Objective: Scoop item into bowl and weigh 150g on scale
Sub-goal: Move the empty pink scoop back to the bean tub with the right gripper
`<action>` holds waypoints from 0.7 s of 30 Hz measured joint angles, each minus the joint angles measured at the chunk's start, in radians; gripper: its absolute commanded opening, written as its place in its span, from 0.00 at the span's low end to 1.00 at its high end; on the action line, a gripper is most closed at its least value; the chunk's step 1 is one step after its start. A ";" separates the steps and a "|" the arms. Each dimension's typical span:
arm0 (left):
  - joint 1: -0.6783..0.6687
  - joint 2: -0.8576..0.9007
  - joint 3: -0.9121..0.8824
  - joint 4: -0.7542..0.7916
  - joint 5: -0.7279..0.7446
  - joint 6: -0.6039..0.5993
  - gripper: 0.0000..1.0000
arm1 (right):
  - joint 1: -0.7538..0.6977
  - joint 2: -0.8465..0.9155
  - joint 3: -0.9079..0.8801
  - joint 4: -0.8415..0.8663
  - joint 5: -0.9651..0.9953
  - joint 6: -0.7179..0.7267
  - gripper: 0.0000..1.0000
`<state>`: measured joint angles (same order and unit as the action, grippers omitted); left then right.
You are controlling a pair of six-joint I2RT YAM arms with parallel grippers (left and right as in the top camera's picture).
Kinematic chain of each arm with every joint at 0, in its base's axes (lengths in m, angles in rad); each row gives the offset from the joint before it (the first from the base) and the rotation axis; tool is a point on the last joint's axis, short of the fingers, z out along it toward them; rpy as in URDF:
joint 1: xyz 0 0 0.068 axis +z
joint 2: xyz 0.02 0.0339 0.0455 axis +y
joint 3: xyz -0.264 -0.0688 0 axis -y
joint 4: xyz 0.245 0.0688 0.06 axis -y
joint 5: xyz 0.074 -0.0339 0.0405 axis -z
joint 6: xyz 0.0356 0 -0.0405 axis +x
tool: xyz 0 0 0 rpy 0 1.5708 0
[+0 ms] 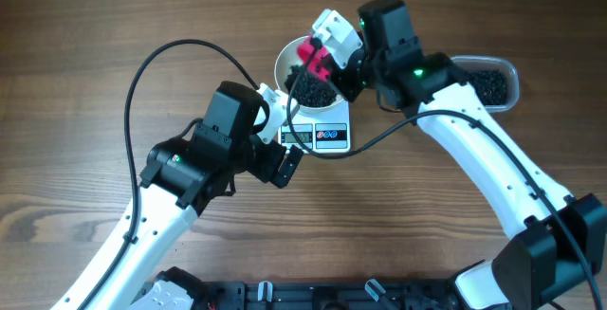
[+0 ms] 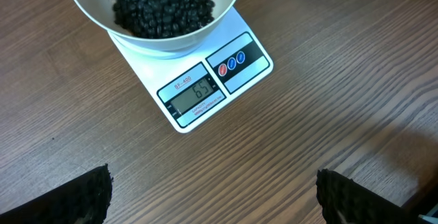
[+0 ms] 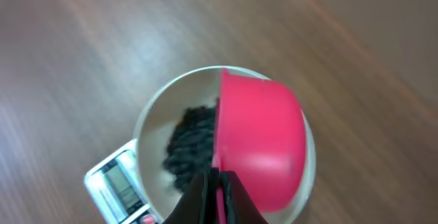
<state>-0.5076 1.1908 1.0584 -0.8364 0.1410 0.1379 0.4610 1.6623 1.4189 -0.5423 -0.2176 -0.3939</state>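
Pouring step: right gripper (image 3: pixel 217 195), clamped on scoop (image 3: pixel 259 142), tips beans (image 2: pixel 161 5) into bowl (image 3: pixel 152 125) on scale (image 2: pixel 205 94); left gripper (image 2: pixel 212 196) has its fingers apart. Next: likely a refill.

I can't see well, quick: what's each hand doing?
Left hand: open, empty.
Right hand: shut on the pink scoop.

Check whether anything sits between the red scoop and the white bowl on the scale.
Nothing visible does. The right gripper holds the red scoop tipped directly over the bowl, which holds only black beads. The left gripper is open, apart from the scale.
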 measured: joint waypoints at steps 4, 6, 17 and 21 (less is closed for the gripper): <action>0.000 0.000 0.000 0.000 0.000 0.000 1.00 | -0.002 0.000 0.000 -0.042 0.008 -0.021 0.04; 0.000 0.000 0.000 0.000 0.000 0.000 1.00 | -0.001 0.000 0.000 -0.024 0.016 -0.013 0.04; 0.000 0.000 0.000 0.000 0.000 0.000 1.00 | -0.079 -0.055 0.000 0.003 -0.009 0.230 0.04; 0.000 0.000 0.000 0.000 0.000 0.000 1.00 | -0.244 -0.191 0.003 -0.063 -0.016 0.299 0.04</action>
<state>-0.5076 1.1908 1.0584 -0.8364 0.1410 0.1379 0.2169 1.4715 1.4220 -0.6052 -0.2337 -0.0944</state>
